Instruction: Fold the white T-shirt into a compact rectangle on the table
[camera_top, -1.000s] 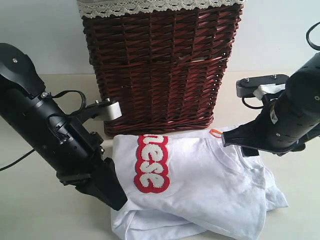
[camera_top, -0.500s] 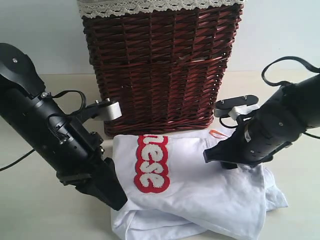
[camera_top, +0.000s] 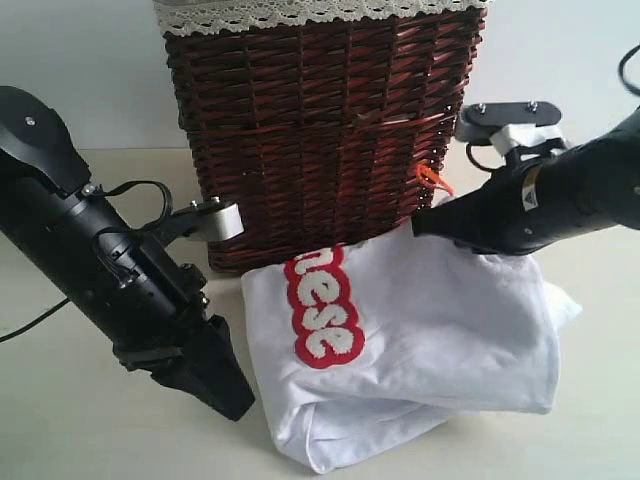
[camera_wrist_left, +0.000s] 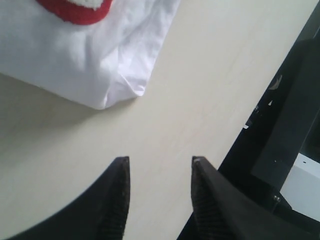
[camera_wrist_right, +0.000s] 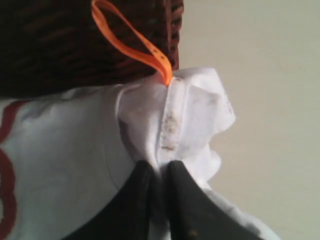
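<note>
The white T-shirt (camera_top: 420, 340) with red-edged lettering (camera_top: 322, 307) hangs partly lifted in front of the basket, its lower part bunched on the table (camera_top: 60, 430). My right gripper (camera_top: 420, 222) is shut on the collar by the orange neck tag (camera_top: 432, 177); the right wrist view shows the fingers (camera_wrist_right: 182, 200) pinching the white collar cloth (camera_wrist_right: 175, 115) under the tag (camera_wrist_right: 132, 40). My left gripper (camera_top: 235, 405) hovers low over bare table, open and holding nothing, its fingertips (camera_wrist_left: 120, 172) apart, with a shirt corner (camera_wrist_left: 120, 90) just ahead of it.
A tall dark red-brown wicker basket (camera_top: 320, 130) with a lace rim stands right behind the shirt, close to the right gripper. Table surface shows to the left and right of the shirt. A dark frame (camera_wrist_left: 290, 150) borders the table edge in the left wrist view.
My right gripper has risen and moved back toward the basket, pulling the collar up with it. The shirt slid right and lifted off the table, away from the left gripper, which stayed still.
</note>
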